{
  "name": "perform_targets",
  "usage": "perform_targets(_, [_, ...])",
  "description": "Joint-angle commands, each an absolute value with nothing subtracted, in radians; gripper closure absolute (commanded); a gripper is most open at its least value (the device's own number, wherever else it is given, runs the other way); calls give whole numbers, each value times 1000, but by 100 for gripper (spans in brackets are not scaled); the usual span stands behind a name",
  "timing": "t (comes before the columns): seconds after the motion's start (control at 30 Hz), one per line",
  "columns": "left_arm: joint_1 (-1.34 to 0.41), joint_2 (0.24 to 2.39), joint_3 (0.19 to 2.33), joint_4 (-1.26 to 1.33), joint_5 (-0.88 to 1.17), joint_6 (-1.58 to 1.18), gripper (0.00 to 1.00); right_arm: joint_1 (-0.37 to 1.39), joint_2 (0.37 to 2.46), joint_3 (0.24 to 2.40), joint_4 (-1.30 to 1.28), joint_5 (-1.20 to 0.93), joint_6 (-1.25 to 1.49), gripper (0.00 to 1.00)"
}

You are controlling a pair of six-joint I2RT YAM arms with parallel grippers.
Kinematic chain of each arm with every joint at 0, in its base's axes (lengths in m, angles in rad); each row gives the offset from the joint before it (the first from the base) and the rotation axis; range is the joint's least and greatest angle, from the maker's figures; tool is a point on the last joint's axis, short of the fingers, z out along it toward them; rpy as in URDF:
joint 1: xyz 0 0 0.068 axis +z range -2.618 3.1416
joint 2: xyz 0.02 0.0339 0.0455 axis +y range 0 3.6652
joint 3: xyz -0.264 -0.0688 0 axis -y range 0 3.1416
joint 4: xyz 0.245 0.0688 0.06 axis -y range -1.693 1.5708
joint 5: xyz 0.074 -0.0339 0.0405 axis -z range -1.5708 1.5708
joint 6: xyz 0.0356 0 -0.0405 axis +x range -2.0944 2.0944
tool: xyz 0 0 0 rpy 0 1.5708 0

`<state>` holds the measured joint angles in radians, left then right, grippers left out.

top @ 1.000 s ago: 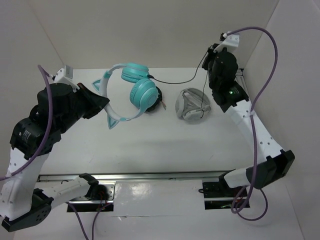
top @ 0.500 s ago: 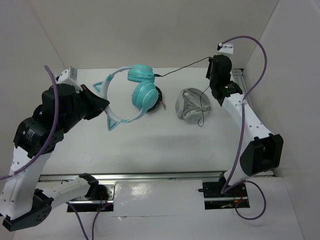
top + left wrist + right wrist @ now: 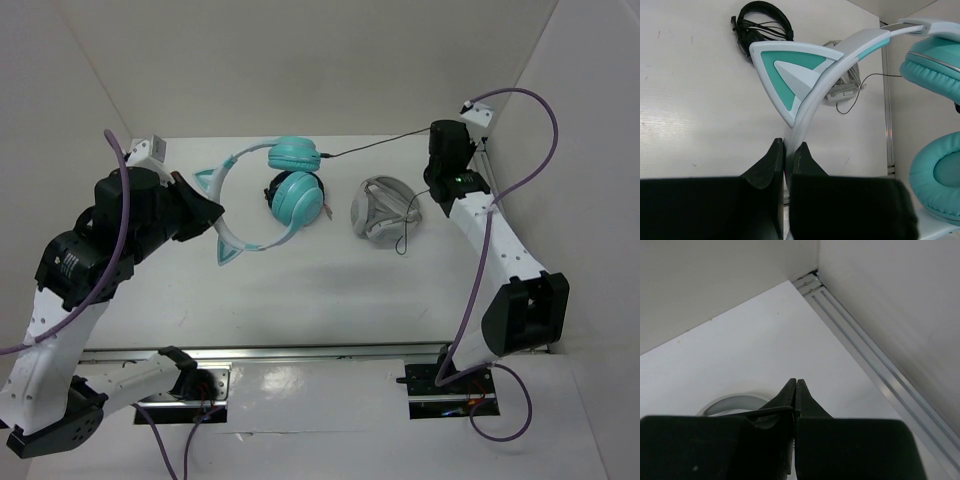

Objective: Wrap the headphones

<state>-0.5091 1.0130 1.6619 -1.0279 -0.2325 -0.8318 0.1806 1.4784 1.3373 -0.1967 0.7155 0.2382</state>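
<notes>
The teal headphones [image 3: 297,196] hang above the table, their two round ear cups at centre back. My left gripper [image 3: 207,212] is shut on their pale headband [image 3: 812,97], just below a cat ear [image 3: 782,70]. The ear cups [image 3: 937,65] fill the right edge of the left wrist view. The thin black cable [image 3: 375,143] runs taut from the upper cup to my right gripper [image 3: 436,135] at the back right. My right gripper [image 3: 796,383] is shut on the cable [image 3: 762,411]. The cable's loose tail [image 3: 404,235] hangs down beside the right arm.
Smaller black headphones [image 3: 272,186] lie on the table under the teal cups and also show in the left wrist view [image 3: 762,20]. Grey-white headphones [image 3: 382,210] lie right of centre. A metal rail [image 3: 875,365] runs along the right wall. White walls enclose the table.
My left gripper has stayed nearly still, holding the headphones over the black headphones. My right gripper has moved right and down with the cable, drawing it straighter.
</notes>
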Motion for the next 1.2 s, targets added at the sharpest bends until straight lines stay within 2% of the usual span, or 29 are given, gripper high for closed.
perform_targets(0.0, [-505,954,1689,-920,-207,-848,100,108,1500,1374,-336,926,382,100])
perform_targets(0.4, [-505,963,1707,-976,-227,-767,100,97,1669,1425,-373,835,394,100])
perform_targets(0.47, [-505,974,1698,-976,-213,-767,100,109,1700,1462,-434,872,426,100])
perform_targets(0.6, [-505,974,1687,-976,-202,-758,100,118,1669,1509,-549,1012,514,100])
perform_targets(0.8, [-505,965,1643,-963,-181,-767,100,63,1647,1425,-572,954,557,100])
perform_targets(0.93, [-505,956,1621,-963,-172,-758,100,54,1721,1485,-728,963,684,100])
perform_targets(1.03, [-505,946,1643,-988,-192,-749,100,54,1732,1525,-929,996,878,100])
perform_targets(1.1, [-505,946,1655,-997,-204,-749,100,54,1698,1508,-973,1005,955,100])
perform_targets(1.17, [-505,937,1664,-1006,-213,-739,100,66,1616,1456,-912,980,913,100])
